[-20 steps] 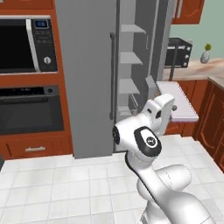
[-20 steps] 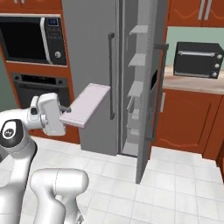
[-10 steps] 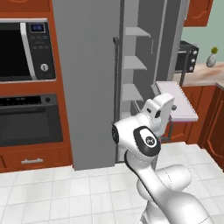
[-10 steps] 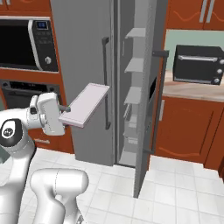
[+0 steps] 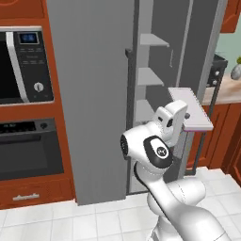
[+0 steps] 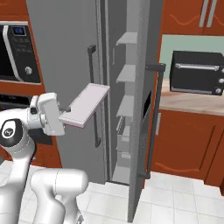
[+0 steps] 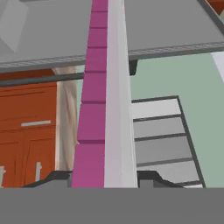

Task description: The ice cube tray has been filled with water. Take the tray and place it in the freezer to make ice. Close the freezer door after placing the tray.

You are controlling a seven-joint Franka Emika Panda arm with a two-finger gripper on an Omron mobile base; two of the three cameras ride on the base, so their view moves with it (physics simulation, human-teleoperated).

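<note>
No legible text; microwave (image 5: 26, 66) panel print perhaps too blurred.

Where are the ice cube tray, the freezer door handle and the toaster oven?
ice cube tray (image 6: 85, 105): right base view, middle of its flat top.
freezer door handle (image 6: 153, 122): right base view, mid bar on the open door's edge.
toaster oven (image 6: 197, 73): right base view, front glass door.

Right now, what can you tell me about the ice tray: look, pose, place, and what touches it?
The tray is a thin, flat, pale lavender-white rectangle. The hand view shows it edge-on, with a row of magenta cells along one side. The gripper holds it by one long side, near one end, clear of any surface, its top facing up and tilted slightly. It sticks out toward the open freezer, still outside the shelves. Only the fingers touch it.
</note>
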